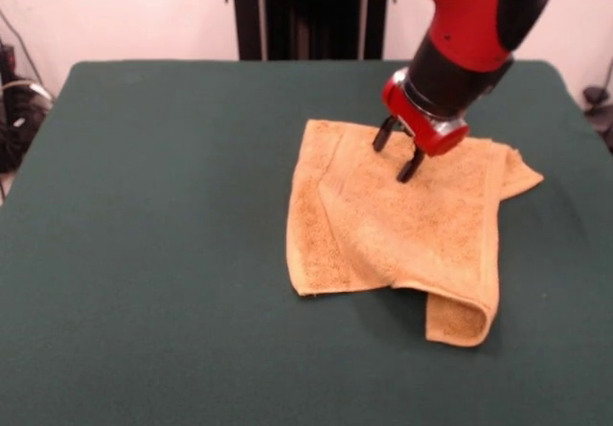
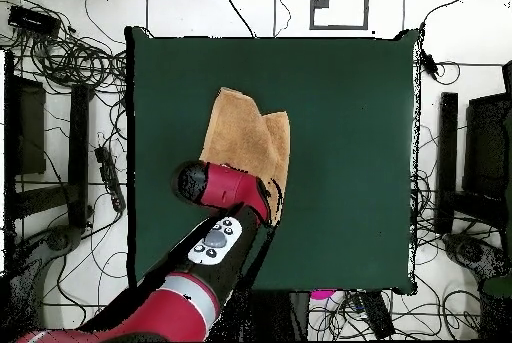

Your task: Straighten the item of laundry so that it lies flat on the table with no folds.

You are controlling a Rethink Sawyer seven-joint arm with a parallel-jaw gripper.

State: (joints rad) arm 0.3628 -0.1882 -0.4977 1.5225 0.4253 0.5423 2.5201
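tangled cables on floor beside dark racks.

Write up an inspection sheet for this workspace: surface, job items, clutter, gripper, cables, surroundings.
Surface: table, dark green cloth cover, bare apart from the towel.
Job items: towel, orange-tan, not flat; one corner doubled over at the camera-side edge in the front view, creases across it, another corner bunched at the side.
Clutter: nothing seen on the table.
Gripper: gripper open, two dark fingers down at the towel's far edge; actual contact cannot be confirmed.
Cables: many loose cables on the floor around the table; none seen on the surface.
Surroundings: dark stands beside the table, robot pedestal at the far side, pale wall behind.
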